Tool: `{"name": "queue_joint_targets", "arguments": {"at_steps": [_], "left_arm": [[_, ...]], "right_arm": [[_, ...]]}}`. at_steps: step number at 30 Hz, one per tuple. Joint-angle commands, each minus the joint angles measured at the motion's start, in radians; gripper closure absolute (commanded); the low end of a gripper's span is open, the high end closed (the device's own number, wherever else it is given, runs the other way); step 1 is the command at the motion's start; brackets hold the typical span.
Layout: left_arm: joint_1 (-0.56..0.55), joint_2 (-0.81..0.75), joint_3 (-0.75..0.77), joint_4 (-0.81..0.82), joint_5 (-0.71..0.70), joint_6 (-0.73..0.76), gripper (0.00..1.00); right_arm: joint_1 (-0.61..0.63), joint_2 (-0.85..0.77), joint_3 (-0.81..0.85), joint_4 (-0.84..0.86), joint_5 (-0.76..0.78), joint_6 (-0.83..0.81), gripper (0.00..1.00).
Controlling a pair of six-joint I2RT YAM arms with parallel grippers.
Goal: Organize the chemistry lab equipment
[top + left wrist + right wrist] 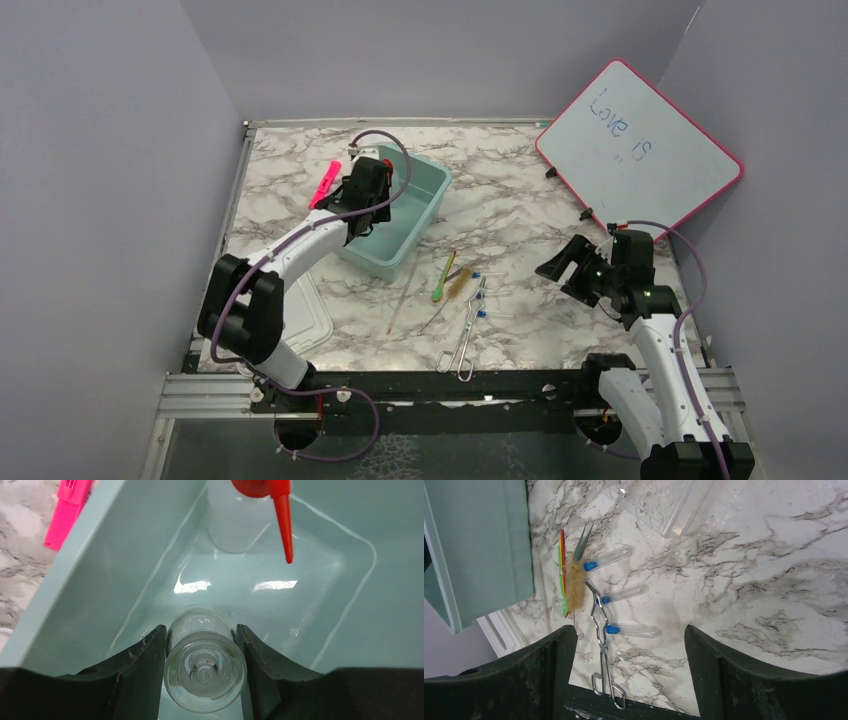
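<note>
Clear glass vessel (205, 675) sits pinched in the left claw (201, 630), red dropper (282, 515) half cut off; right claw (629, 632) gapes empty.

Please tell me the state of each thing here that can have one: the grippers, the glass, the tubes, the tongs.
Left gripper: shut on the glass vessel.
Glass vessel: held, inside the teal bin.
Right gripper: open, empty, above the table.
Blue-capped tubes: capped, lying flat.
Metal tongs: lying flat, untouched.
</note>
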Motion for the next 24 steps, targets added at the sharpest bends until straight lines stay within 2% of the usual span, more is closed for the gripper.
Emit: {"name": "queue_joint_targets", "arguments": {"at_steps": [1, 15, 19, 24], "left_arm": [[0.018, 0.026, -0.026, 0.157, 0.009, -0.04, 0.64], [0.068, 0.194, -0.011, 0.271, 0.033, -0.124, 0.63], [0.068, 0.206, -0.015, 0.282, -0.001, -0.134, 0.57], [0.068, 0.209, -0.003, 0.271, -0.017, -0.137, 0.4]], "right_arm": [[-0.007, -0.012, -0.006, 0.013, -0.036, -0.01, 0.17], [-0.007, 0.003, -0.003, 0.011, -0.03, -0.013, 0.17], [-0.007, 0.007, 0.007, -0.004, -0.026, -0.021, 0.17], [-0.007, -0.024, 0.002, 0.004, -0.032, -0.028, 0.17]]}}
